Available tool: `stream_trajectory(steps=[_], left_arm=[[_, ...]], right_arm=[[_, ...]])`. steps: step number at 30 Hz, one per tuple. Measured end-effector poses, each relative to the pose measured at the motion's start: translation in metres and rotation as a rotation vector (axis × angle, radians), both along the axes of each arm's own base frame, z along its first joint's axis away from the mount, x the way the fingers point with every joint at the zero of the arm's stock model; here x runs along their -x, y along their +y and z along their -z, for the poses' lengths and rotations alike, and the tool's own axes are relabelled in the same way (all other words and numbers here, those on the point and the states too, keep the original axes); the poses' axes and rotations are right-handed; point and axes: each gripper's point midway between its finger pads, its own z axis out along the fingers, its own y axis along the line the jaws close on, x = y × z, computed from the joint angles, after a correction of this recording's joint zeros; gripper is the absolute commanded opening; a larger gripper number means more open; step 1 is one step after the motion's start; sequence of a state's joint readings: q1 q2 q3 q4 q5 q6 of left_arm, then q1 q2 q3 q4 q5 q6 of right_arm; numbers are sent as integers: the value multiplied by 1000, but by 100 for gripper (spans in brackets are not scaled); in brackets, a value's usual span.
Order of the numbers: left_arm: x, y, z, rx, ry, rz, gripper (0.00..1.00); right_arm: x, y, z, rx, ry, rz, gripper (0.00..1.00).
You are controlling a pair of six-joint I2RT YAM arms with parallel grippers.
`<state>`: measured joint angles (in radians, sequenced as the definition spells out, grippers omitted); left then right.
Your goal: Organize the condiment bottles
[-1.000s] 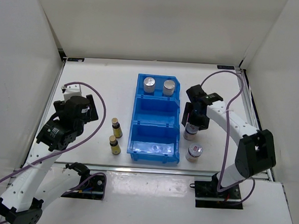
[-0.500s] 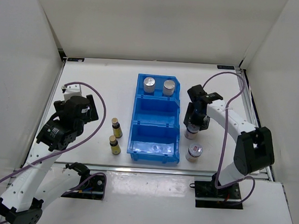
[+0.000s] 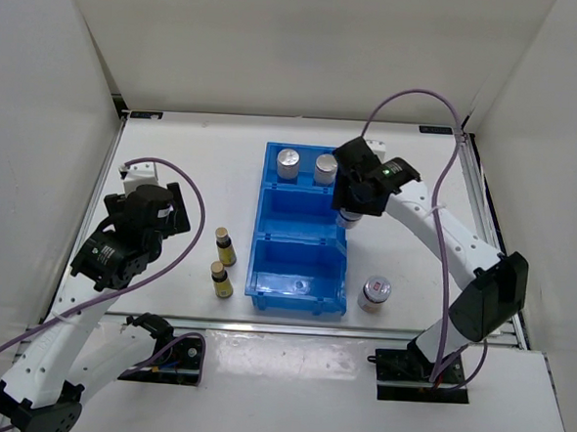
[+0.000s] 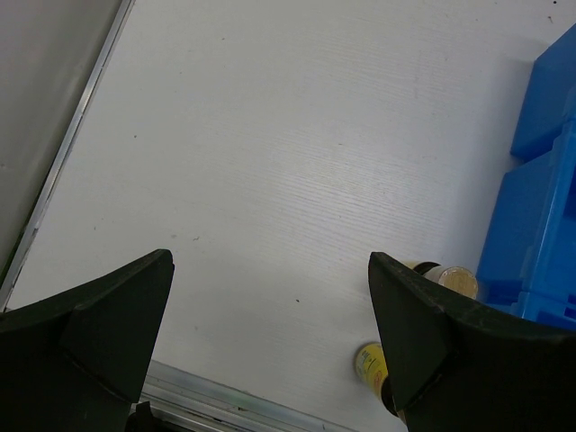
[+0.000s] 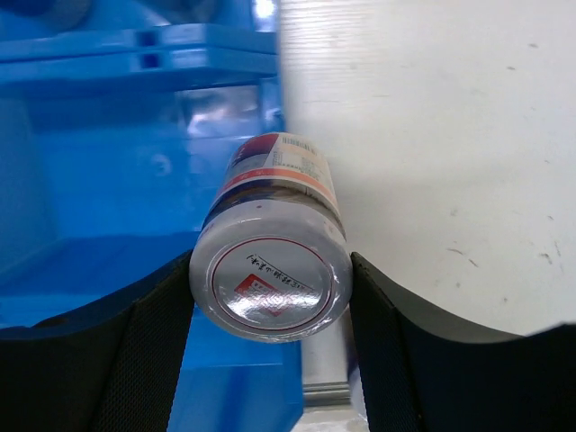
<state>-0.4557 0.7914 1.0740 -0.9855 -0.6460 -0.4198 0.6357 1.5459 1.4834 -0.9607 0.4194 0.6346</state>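
My right gripper (image 3: 352,208) is shut on a short jar with a red-marked pale lid (image 5: 270,270), holding it in the air over the right edge of the blue bin's (image 3: 268,236) middle compartment. In the right wrist view both pads press the jar's lid (image 5: 273,288). A second such jar (image 3: 374,293) stands on the table right of the bin. Two silver-capped shakers (image 3: 288,163) (image 3: 326,167) stand in the bin's far compartment. Two tiny amber bottles (image 3: 225,244) (image 3: 222,280) stand left of the bin, also in the left wrist view (image 4: 445,280) (image 4: 371,364). My left gripper (image 3: 171,217) is open and empty, left of them.
The bin's middle and near compartments (image 3: 298,271) hold no bottles. White walls enclose the table on three sides. A metal rail (image 3: 262,327) runs along the near edge. The bin's left side shows in the left wrist view (image 4: 540,207).
My right gripper has lifted the jar off the table right of the bin and carried it up and left to the bin's right edge. The left arm has not moved.
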Motion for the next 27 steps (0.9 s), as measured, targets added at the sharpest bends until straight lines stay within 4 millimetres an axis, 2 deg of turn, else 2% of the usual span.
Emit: stream_trajectory(steps=[2,5,8,15,18,19,23,27], left_arm=[[0,0,0,0,0,0,100],[0,0,0,-1,1,0,100],[-1,0,1,-3,5,0,100],[-2,-1,3,-6,12,0,100],[-2,-1,3,-8,16,0,100],[-2,-1,4,-8,17,0,100],[-3,-1,4,-8,18,0,100],[-3,-2,5,-11,23,0,100]], right_arm=[[-3,17,-4,-3,-12,-44,0],[-5,38,4,-2,5,-96,0],[-9,53,20,-3,46,-130,0],[-16,70,71,16,161,-159,0],[-16,74,83,8,194,-174,17],[-16,75,84,7,198,-180,40],[-18,79,84,-7,190,-193,100],[-25,78,68,-3,144,-194,100]])
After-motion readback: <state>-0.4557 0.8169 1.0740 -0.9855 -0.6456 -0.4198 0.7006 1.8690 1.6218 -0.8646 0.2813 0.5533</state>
